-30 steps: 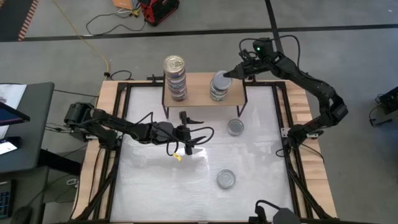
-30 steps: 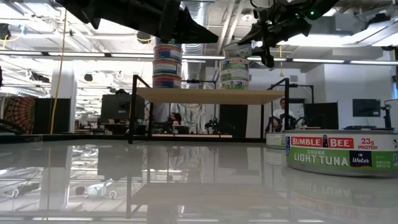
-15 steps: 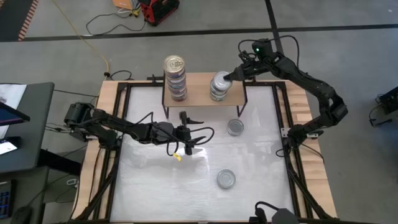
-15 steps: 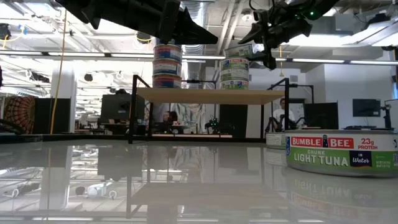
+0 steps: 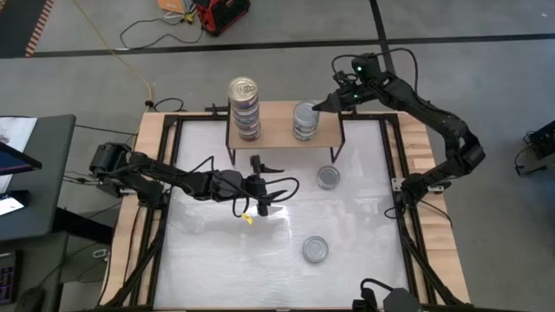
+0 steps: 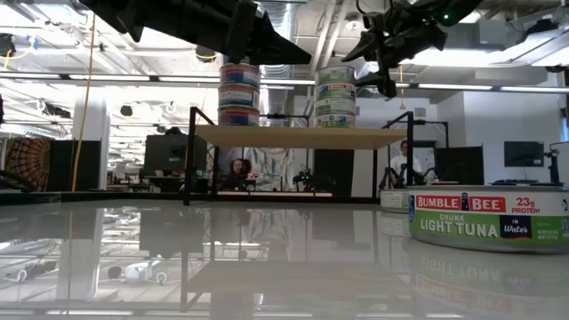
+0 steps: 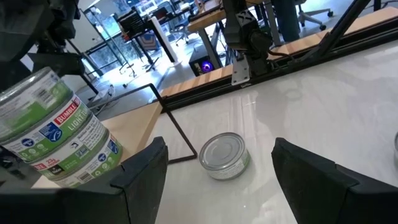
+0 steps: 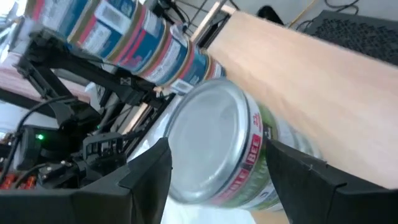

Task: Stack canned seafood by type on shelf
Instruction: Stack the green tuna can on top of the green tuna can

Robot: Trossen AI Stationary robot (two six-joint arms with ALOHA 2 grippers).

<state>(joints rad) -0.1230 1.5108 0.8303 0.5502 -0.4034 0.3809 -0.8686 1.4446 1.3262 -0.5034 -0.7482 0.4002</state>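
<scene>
About three green-label tins (image 5: 303, 120) stacked just beside right gripper (image 5: 327, 104).

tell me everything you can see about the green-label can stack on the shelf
The green-label stack stands on the right part of the light-wood shelf, apart from the taller blue-label stack on its left. It is flat round tins piled upright, about three, with silver lids and green, white and red Bumble Bee labels. The top tin sits level on the pile. The right gripper is right beside it, fingers open to either side of that tin.
</scene>
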